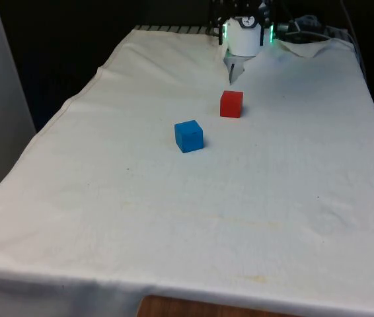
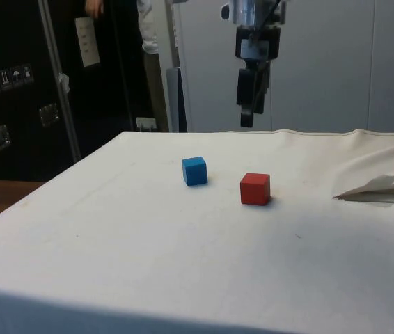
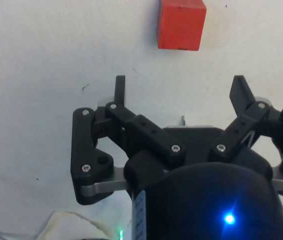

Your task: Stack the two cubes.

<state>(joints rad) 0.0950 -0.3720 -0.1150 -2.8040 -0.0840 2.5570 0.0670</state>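
A red cube point(image 1: 231, 104) rests on the white cloth, with a blue cube point(image 1: 188, 136) a little nearer the camera and towards the front view's left. In the side view the blue cube point(image 2: 194, 170) and the red cube point(image 2: 255, 188) sit apart. My gripper point(image 2: 248, 120) hangs high above the table, behind the red cube, and holds nothing. In the wrist view its fingers point(image 3: 119, 89) stand wide apart, so my gripper point(image 3: 180, 89) is open, with the red cube point(image 3: 180, 24) just beyond the fingertips.
The cloth point(image 1: 174, 211) is bunched into a raised fold point(image 2: 381, 186) near the robot's end. A person point(image 2: 148, 28) stands behind the table by the dark cabinets.
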